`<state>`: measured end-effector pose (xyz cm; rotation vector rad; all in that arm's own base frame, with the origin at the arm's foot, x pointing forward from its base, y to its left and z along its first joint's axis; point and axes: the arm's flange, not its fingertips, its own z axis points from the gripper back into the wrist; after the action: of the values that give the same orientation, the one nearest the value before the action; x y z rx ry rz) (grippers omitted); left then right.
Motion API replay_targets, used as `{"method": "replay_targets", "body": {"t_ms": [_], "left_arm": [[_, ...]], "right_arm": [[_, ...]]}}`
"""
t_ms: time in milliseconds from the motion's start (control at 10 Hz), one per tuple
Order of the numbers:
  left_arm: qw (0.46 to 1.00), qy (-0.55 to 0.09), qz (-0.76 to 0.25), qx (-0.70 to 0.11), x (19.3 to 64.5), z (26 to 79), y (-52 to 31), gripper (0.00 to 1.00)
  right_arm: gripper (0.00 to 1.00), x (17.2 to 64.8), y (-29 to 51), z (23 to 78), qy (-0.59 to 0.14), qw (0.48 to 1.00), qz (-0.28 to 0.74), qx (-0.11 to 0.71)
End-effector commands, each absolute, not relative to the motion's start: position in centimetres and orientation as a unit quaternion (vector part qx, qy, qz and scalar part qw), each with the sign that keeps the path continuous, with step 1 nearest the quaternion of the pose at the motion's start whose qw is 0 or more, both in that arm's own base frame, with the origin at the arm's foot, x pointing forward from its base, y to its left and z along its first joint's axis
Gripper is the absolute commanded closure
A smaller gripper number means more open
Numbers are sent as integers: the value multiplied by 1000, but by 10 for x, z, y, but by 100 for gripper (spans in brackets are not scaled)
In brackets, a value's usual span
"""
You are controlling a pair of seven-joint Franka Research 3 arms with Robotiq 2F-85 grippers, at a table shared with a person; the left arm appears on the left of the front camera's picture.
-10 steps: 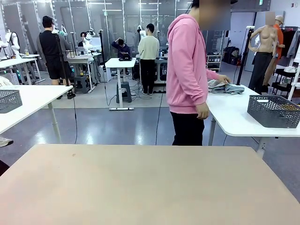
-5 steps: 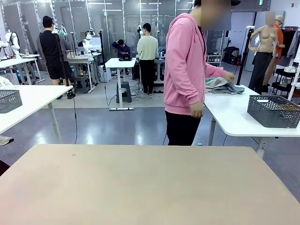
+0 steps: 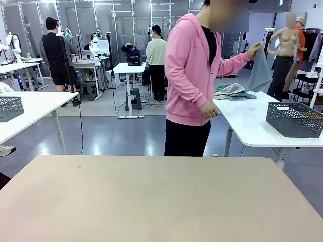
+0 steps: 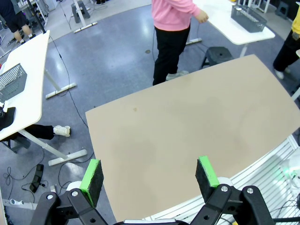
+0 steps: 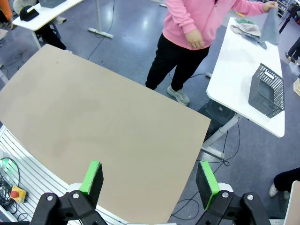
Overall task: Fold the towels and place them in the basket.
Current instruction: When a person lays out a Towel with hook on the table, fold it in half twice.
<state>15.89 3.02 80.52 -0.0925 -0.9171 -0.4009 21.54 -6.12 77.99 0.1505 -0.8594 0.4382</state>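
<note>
Left gripper [image 4: 149,176] and right gripper [image 5: 149,178]: your jaws gape wide, holding nothing. Towel [image 3: 261,73]: soft blue-grey cloth, hanging from person's hand [image 3: 256,49] beyond rectangular mesh basket [image 3: 292,121].

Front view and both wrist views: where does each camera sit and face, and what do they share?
Front view: by the beige table, facing across it to the person in pink holding up a grey towel.
Left wrist view: above that table, looking down past the open left gripper.
Right wrist view: above, looking down past the open right gripper; basket beyond.
Shared: table and person.
</note>
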Motion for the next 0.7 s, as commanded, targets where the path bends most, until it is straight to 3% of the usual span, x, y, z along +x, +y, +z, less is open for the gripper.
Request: {"method": "replay_targets", "body": {"t_ms": [0, 600], "left_arm": [[876, -437, -199, -44, 155, 809, 29, 0], [876, -437, -199, -44, 155, 809, 29, 0]], "right_arm": [[0, 215, -61, 780, -408, 885, 212, 74], [0, 215, -61, 780, -408, 885, 212, 74]]}}
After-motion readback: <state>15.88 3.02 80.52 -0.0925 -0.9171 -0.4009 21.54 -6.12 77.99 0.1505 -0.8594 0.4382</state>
